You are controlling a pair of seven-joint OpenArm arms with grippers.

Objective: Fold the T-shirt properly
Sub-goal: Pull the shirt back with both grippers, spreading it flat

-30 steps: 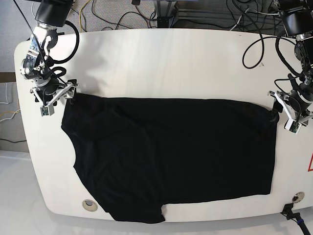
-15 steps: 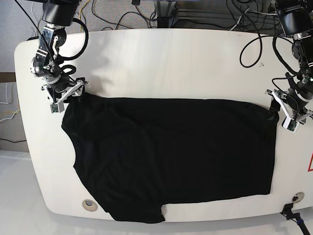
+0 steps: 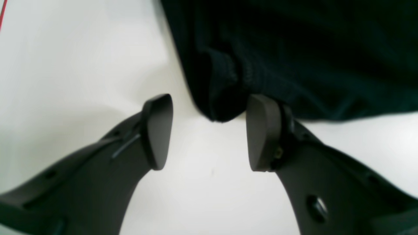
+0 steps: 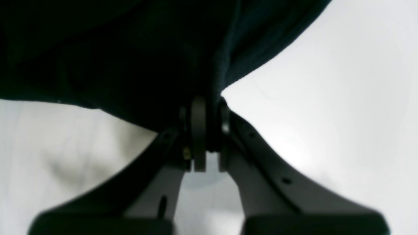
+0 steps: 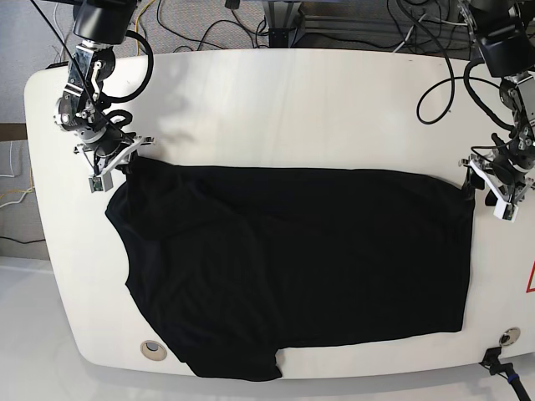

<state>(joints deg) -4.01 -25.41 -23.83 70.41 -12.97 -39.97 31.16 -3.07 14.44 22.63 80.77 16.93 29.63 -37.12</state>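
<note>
The black T-shirt (image 5: pixel 292 259) lies spread flat on the white table (image 5: pixel 292 109), plain side up. At its far left corner my right gripper (image 5: pixel 122 162) is shut on the cloth. In the right wrist view the fingers (image 4: pixel 198 130) press together with the T-shirt's edge (image 4: pixel 114 49) pinched between them. My left gripper (image 5: pixel 480 185) is at the far right corner, open. In the left wrist view that gripper (image 3: pixel 209 130) straddles the tip of the T-shirt's hemmed corner (image 3: pixel 222 107), low over the table, its pads apart from the cloth.
Two round holes sit in the table near the front edge, one at the left (image 5: pixel 153 349) and one at the right (image 5: pixel 508 337). Cables (image 5: pixel 209 25) trail behind the table's far edge. A red mark (image 5: pixel 530 280) shows at the right edge.
My right gripper has moved in onto the shirt's far left corner and closed on it. My left gripper has moved slightly down over the right corner and stays open.
</note>
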